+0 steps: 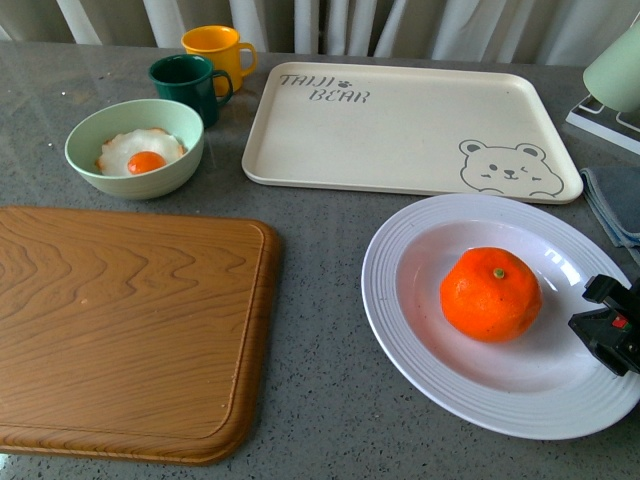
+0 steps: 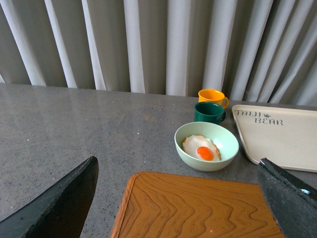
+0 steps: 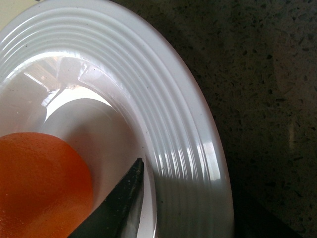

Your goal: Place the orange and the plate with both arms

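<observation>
The orange (image 1: 491, 293) sits in the middle of the white ribbed plate (image 1: 400, 330) at the front right of the grey table. My right gripper (image 1: 612, 328) is shut on the plate's right rim. In the right wrist view one black finger (image 3: 121, 203) lies inside the plate (image 3: 168, 124), close to the orange (image 3: 39, 188); the other finger is hidden under the rim. My left gripper (image 2: 178, 208) is open and empty above the wooden cutting board (image 2: 198, 208); it does not show in the front view.
A wooden cutting board (image 1: 120, 320) lies front left. A pale green bowl (image 1: 85, 160) with a fried egg, a green mug (image 1: 190, 85) and a yellow mug (image 1: 215, 50) stand at the back left. A cream bear tray (image 1: 400, 130) lies behind the plate.
</observation>
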`<action>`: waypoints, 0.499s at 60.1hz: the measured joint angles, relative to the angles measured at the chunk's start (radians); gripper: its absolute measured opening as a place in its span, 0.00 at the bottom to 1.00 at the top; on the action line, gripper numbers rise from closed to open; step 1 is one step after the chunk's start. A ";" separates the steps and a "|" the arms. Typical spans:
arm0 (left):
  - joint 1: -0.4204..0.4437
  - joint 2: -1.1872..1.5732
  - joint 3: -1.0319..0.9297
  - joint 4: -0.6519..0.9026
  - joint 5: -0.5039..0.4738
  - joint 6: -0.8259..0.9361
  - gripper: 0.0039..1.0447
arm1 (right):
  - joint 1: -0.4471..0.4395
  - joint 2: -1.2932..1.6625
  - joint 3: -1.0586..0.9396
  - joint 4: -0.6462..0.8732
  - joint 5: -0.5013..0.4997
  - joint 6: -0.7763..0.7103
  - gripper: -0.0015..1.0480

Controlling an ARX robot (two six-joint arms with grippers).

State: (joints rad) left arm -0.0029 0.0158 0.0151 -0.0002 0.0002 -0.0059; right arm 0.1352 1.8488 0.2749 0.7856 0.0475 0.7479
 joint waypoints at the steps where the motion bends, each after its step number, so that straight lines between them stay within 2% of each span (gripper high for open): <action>1: 0.000 0.000 0.000 0.000 0.000 0.000 0.92 | 0.000 0.000 0.000 0.000 -0.001 0.000 0.33; 8: 0.000 0.000 0.000 0.000 0.000 0.000 0.92 | -0.005 0.000 -0.005 -0.001 -0.018 0.020 0.24; 18: 0.000 0.000 0.000 0.000 0.000 0.000 0.92 | -0.008 -0.003 -0.010 -0.001 -0.048 0.077 0.17; 30: 0.000 0.000 0.000 0.000 0.000 0.000 0.92 | -0.013 -0.012 -0.014 0.009 -0.063 0.113 0.14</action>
State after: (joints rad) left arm -0.0029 0.0158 0.0151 -0.0002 0.0002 -0.0059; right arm 0.1219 1.8370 0.2611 0.7948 -0.0158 0.8608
